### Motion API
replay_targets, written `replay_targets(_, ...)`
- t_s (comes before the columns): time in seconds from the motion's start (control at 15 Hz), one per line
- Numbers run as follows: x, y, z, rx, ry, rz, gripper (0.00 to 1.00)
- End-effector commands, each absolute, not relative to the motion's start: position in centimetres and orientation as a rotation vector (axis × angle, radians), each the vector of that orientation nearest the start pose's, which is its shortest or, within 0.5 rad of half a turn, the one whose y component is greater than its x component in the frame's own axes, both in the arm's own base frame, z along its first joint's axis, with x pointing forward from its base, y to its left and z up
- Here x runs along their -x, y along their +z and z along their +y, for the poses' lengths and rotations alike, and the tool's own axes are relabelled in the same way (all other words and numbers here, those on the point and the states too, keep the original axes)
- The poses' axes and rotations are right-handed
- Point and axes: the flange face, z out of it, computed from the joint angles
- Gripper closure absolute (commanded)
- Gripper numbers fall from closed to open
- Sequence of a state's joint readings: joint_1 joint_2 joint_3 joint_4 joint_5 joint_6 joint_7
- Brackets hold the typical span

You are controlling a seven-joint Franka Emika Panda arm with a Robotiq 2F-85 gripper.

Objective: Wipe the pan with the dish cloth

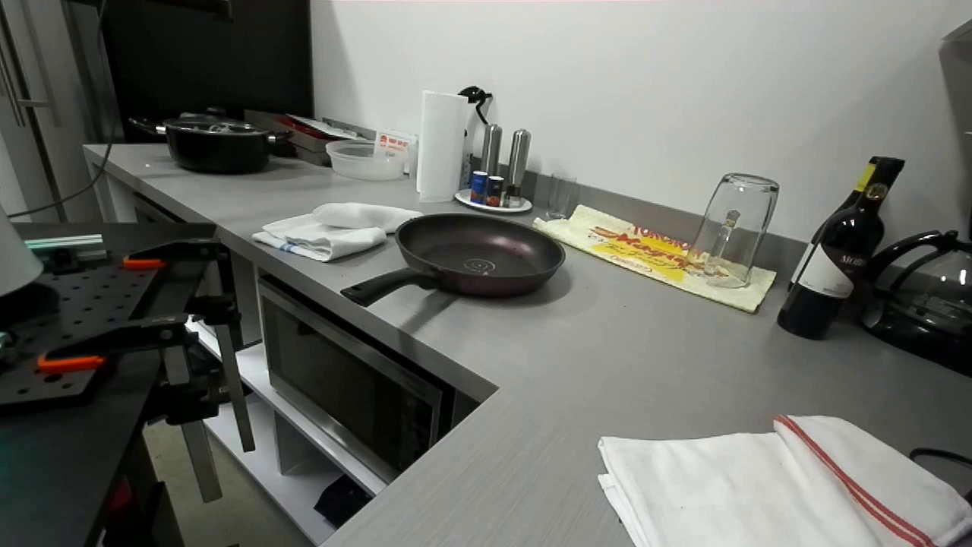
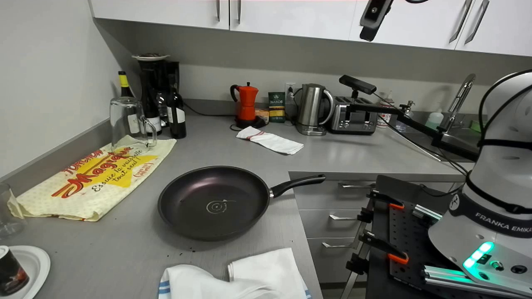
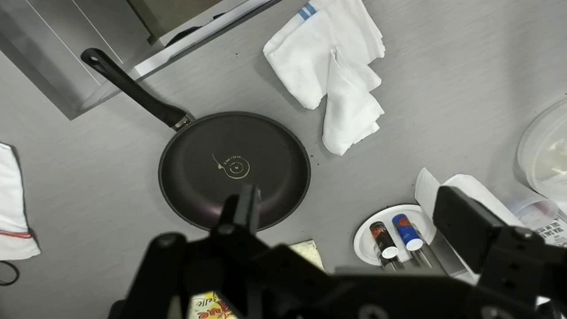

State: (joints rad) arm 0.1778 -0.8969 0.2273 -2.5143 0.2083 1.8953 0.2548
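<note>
The dark frying pan (image 1: 486,257) sits upright on the grey counter, its handle over the counter edge. It also shows in an exterior view (image 2: 212,203) and in the wrist view (image 3: 234,173). A folded white cloth with blue stripes (image 3: 305,57) lies beside the pan, apart from it; it shows in both exterior views (image 1: 323,232) (image 2: 266,274). A second white cloth, with red stripes (image 1: 729,486), lies further along the counter. My gripper (image 3: 356,217) is open and empty, above the counter. A black part, perhaps a gripper finger, hangs at the top of an exterior view (image 2: 376,18).
A yellow printed cloth (image 2: 104,178) bears an upturned glass mug (image 1: 733,228). A white plate (image 3: 363,248) holds small shakers and metal mills beside a paper towel roll (image 1: 443,148). Wine bottles (image 1: 843,251) and a lidded black pot (image 1: 220,144) stand on the counter.
</note>
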Motion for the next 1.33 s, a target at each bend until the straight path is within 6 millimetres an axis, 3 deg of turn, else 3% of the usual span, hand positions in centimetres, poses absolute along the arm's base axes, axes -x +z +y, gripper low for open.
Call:
replay_targets(0.0,-28.3,56.4,14.9,3.044,-0.359,-0.044,0.0)
replay_targets(0.27,-30.4,51.6,15.6,3.086,-0.307,-0.064,0.0)
replay_targets(0.87,-38.3,38.3,23.0,3.04,-0.272,-0.307,0.0)
replay_targets(1.27,-45.0,30.0,23.5,3.02,-0.251,-0.344,0.0)
